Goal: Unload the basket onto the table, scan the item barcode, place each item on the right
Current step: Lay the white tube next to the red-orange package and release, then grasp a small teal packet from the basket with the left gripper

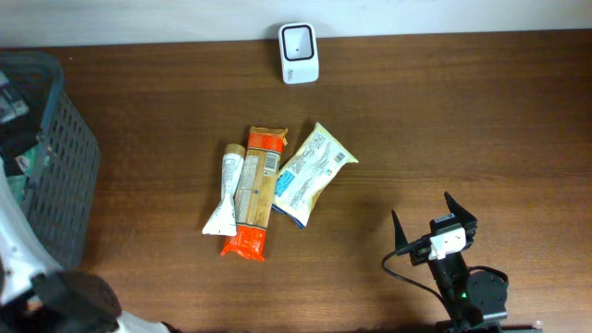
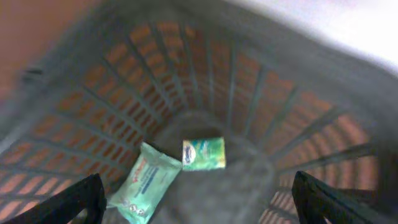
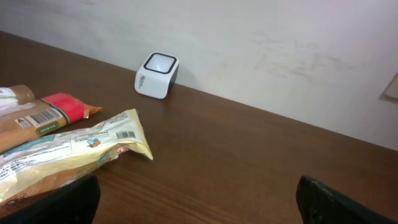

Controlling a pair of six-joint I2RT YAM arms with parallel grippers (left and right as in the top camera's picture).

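Observation:
Three packets lie mid-table: a white pouch point(image 1: 225, 190), a brown and orange packet point(image 1: 254, 190) and a yellow and blue bag point(image 1: 313, 171). The yellow bag point(image 3: 68, 152) shows a barcode near its corner in the right wrist view. A white scanner point(image 1: 299, 53) with a dark window stands at the far edge, by the wall point(image 3: 157, 75). My right gripper point(image 1: 420, 204) rests open at the near right, empty point(image 3: 199, 205). My left gripper point(image 2: 199, 202) hangs open over the basket point(image 2: 280, 112), nothing between its fingers. Two green packets point(image 2: 146, 180) point(image 2: 203, 153) lie on the basket's floor.
The dark mesh basket point(image 1: 65, 176) stands at the table's left edge. The left arm's white link reaches over it at the near left. A pale wall point(image 3: 261, 50) runs behind the scanner.

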